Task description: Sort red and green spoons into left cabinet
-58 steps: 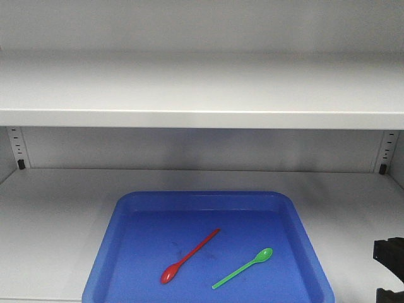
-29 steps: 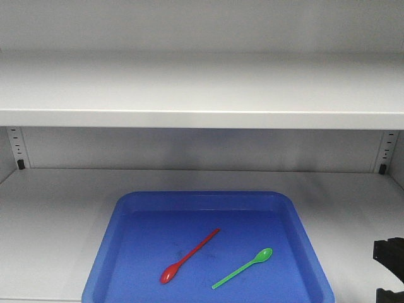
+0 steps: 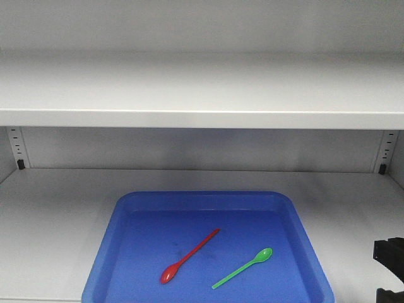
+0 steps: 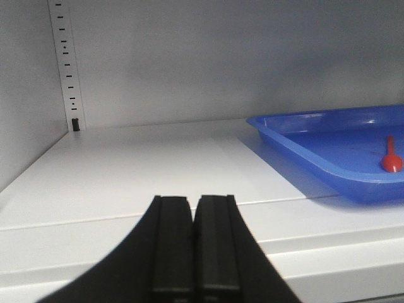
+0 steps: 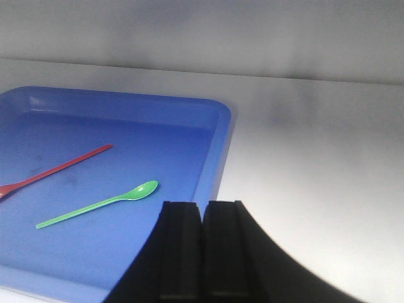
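While your left gripper point(image 4: 196, 243) was held closed and empty in front of the cabinet shelf point(image 4: 139, 170), the red spoon point(image 3: 187, 257) and green spoon point(image 3: 242, 267) lay in the blue tray point(image 3: 302, 240) to its right, left of your equally closed, empty right gripper point(image 5: 202, 249).

Red spoon point(image 3: 188, 257) and green spoon point(image 3: 243, 268) lie flat, apart, parallel.

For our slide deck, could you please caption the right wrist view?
Shut right gripper poised beside blue tray holding green spoon and red spoon.
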Controlling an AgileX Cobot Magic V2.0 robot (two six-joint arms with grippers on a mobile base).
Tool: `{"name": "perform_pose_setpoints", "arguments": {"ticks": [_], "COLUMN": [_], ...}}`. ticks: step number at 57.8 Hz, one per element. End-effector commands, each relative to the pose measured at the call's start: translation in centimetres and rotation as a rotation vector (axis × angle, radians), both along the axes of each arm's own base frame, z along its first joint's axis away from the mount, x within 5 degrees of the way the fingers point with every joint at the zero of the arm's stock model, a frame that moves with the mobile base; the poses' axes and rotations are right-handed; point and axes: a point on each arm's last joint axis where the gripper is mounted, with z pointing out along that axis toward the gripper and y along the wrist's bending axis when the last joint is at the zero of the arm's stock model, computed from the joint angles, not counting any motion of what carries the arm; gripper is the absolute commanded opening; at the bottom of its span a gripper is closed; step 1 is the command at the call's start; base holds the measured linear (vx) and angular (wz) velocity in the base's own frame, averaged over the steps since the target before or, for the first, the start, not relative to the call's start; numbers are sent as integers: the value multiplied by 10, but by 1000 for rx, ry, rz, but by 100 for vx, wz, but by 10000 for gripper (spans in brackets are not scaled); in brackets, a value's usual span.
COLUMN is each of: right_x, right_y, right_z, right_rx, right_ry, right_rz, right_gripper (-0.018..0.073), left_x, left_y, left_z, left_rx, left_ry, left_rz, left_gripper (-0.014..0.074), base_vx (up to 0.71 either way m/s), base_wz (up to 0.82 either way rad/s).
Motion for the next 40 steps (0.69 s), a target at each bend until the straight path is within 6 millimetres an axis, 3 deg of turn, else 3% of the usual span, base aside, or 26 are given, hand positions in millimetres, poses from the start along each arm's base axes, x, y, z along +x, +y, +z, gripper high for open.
{"name": "perform_pose_setpoints", "arguments": {"ticks": [1,22,40], "right_x": [-1,-1,0], "right_y": [2,2,5], "right_z": [17,17,27], "right_rx": [19,12,-5], "right_ry": [-102,-104,-225], "right_rz": [30,31,77], "right_gripper": [-4,-4,-4], "left_x": [-1,-1,-1], "left_y": [1,1,1], "left_z": [2,2,2], "left_rx": [-16,-16,-16], "left_ry": [-77,-77,-77], "left_rz": [11,11,11], "left_gripper": [-1,-1,0], "base_vx": [0,0,0], "base_wz": [0,0,0]}}
